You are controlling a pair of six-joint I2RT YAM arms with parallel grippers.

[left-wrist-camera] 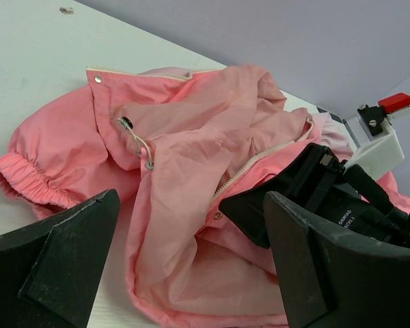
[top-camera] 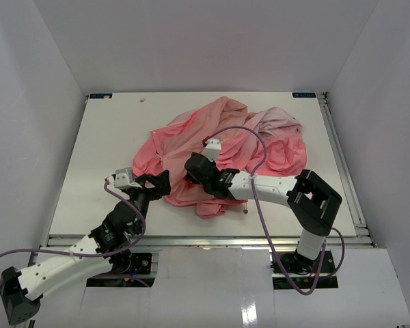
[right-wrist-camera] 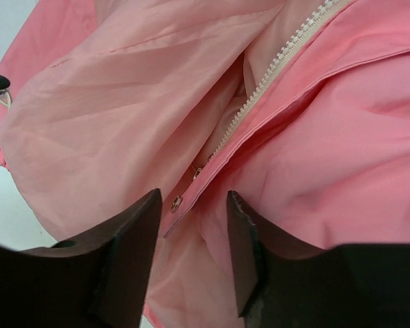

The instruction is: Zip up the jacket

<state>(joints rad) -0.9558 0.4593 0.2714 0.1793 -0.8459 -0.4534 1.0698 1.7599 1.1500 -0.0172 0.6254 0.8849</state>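
Salmon-pink thin-fabric jacket (top-camera: 225, 143) is unzipped; its pale zipper edge (right-wrist-camera: 287, 53) is straddled, ungripped, by the parted right gripper (right-wrist-camera: 191, 205). Left gripper (left-wrist-camera: 191, 205) is spread wide. Pinching that edge is judged the next move.

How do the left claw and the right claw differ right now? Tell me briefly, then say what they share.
The left claw gapes wide; the right claw stands narrower. The left claw sits at the edge of the jacket; the right claw is over the fabric, straddling the snap-studded zipper edge. Both are dark, two-fingered, and visibly clamp nothing.
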